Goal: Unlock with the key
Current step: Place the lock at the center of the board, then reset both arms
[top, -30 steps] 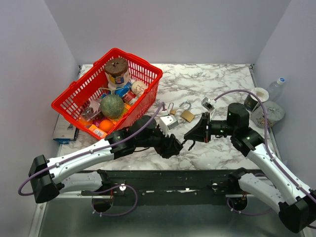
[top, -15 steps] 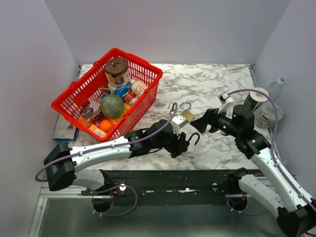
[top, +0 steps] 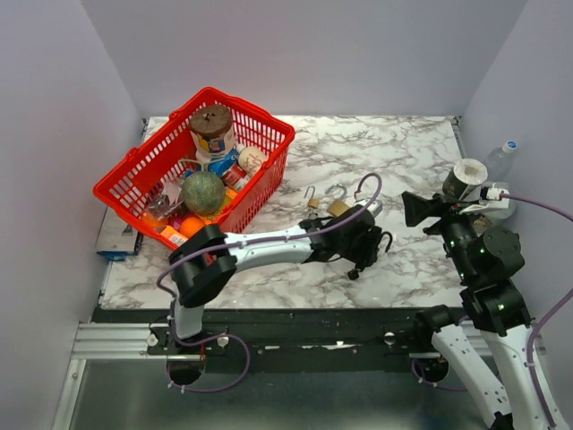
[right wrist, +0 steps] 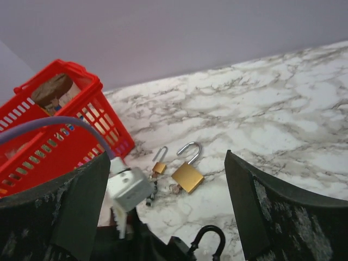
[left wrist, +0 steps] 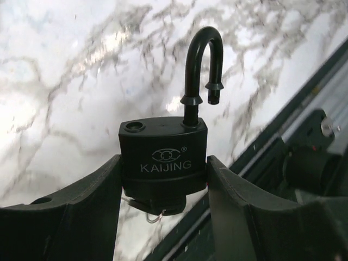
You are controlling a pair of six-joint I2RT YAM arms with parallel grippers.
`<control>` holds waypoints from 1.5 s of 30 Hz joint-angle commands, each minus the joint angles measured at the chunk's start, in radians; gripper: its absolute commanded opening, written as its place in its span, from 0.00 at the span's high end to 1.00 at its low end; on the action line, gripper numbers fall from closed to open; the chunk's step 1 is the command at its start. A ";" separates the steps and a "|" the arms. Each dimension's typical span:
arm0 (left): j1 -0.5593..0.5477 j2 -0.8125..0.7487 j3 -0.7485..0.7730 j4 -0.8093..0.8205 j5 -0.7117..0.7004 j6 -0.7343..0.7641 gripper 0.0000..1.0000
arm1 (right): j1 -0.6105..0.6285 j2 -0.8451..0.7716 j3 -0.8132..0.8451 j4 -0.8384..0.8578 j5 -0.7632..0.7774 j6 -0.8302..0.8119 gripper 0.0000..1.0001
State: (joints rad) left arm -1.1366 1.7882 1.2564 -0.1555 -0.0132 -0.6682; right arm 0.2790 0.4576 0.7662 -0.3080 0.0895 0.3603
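Pale lilac walls, marble tabletop (top: 394, 152), red basket (top: 192, 170) back left.

Changed over the last second:
- Let go with the right gripper (top: 412, 209). A second ago pinched shut at front centre, hard up against the other arm. Now splayed fully wide, empty, pulled back and up toward the right edge.
- Swung the left gripper (top: 369, 244) out across the middle toward the right, partly closed on the black padlock (left wrist: 163, 157), body squeezed between both fingers (left wrist: 81, 212).
- Open shackle (left wrist: 201, 65) standing up, free end clear of its hole.
- Left the key (left wrist: 155, 209) in the bottom of the body, touched by nothing.

Reads as unlocked. Probably only a set-down left, if that.

Left wrist:
- KAIJING marking and the vacated shackle hole on top.
- Key bow and a small wire ring poking out underneath.
- From above, a dark hook past the fingers, the key's dark bow sticking out on the other side.

Right wrist:
- Larger brass padlock (right wrist: 187, 176) and smaller brass padlock (right wrist: 159, 167) on the marble farther back, just beside each other, both shackles sprung.
- Black shackle tip at the bottom edge.
- Own fingers (right wrist: 54, 217) far apart at the frame sides.

Top only: whole layout, the two arms now well apart.
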 commanded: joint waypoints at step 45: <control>0.184 0.688 0.979 -0.342 -0.197 0.213 0.01 | -0.006 0.020 -0.019 0.007 0.047 -0.027 0.03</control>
State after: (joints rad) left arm -0.9546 2.5454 2.2425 -0.4957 -0.1799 -0.4908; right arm 0.2790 0.4961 0.7551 -0.3305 0.1184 0.3386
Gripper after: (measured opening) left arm 0.977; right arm 0.966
